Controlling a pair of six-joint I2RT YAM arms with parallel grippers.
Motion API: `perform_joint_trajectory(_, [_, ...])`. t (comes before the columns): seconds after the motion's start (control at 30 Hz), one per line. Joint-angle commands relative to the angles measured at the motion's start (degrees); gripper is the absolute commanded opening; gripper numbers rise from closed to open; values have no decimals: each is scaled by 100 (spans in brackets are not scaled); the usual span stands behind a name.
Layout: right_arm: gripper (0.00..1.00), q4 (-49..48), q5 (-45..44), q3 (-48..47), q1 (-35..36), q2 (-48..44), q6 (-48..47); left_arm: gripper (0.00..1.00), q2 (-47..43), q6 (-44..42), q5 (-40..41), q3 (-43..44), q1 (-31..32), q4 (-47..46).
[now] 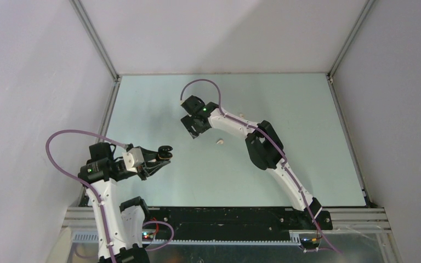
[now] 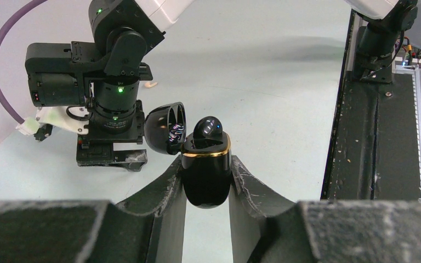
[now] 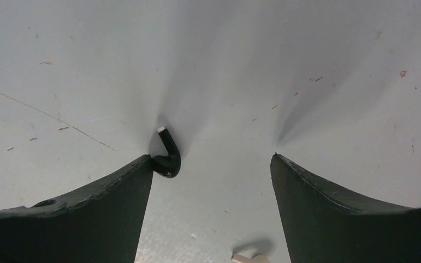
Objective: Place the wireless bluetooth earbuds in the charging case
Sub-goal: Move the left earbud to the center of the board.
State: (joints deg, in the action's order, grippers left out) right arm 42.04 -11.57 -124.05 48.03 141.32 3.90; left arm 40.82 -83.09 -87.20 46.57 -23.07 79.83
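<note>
My left gripper (image 1: 163, 155) is shut on a glossy black charging case (image 2: 206, 178) with a gold rim and holds it above the table. The case lid (image 2: 165, 127) is flipped open. One black earbud (image 2: 209, 128) sits in the case. My right gripper (image 3: 211, 159) is open and points down at the table's middle (image 1: 193, 131). A second black earbud (image 3: 168, 159) lies on the table, touching the tip of its left finger (image 3: 137, 175). A pale beige earbud (image 1: 219, 141) lies just right of that gripper; it also shows in the right wrist view (image 3: 249, 257).
The right arm's wrist (image 2: 109, 109) stands close behind the held case in the left wrist view. A small pale piece (image 1: 240, 115) lies farther back by the right arm. White walls enclose the table on three sides. A black rail (image 1: 225, 216) runs along the near edge.
</note>
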Motion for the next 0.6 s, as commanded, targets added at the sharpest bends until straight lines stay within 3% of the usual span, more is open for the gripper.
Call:
perform_joint_trajectory(0.0, [82,-66,-378,200,-14,-243,-229,0,-56,-132,-109,197,-48,-59])
perform_joint_trajectory(0.57, [83,-188,-516,701,-78,-644,-373,0,-83,-134,-113,204,-51,-56])
